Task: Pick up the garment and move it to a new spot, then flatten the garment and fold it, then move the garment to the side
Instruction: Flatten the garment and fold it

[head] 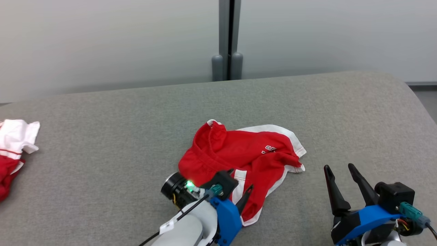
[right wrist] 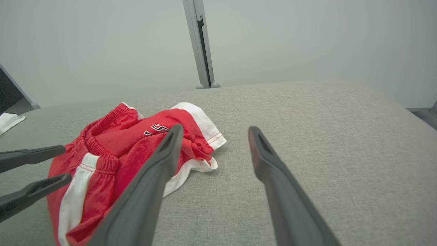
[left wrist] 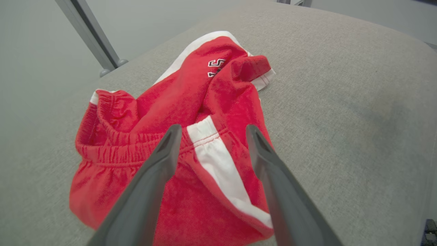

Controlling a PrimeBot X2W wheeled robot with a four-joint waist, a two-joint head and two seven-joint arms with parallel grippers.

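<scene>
Head view: both grippers wide open and empty at the red shorts

Nearest the robot, the left gripper (left wrist: 213, 129) has its two dark fingers spread as far as they go and holds nothing. Its tips sit on either side of the white side stripe at the elastic waistband; whether they touch the cloth cannot be told. The right gripper (head: 339, 167) is equally wide open and empty. It is over bare fabric just to the right of the garment, apart from it.

The garment (head: 239, 150), red shorts with white trim and a small printed mark, lies crumpled near the middle of the grey padded table (head: 119, 136). Well off to the left lies a second red and white cloth (head: 15, 143). Beyond the table's far edge a grey post (head: 228, 41) stands against the pale wall.
</scene>
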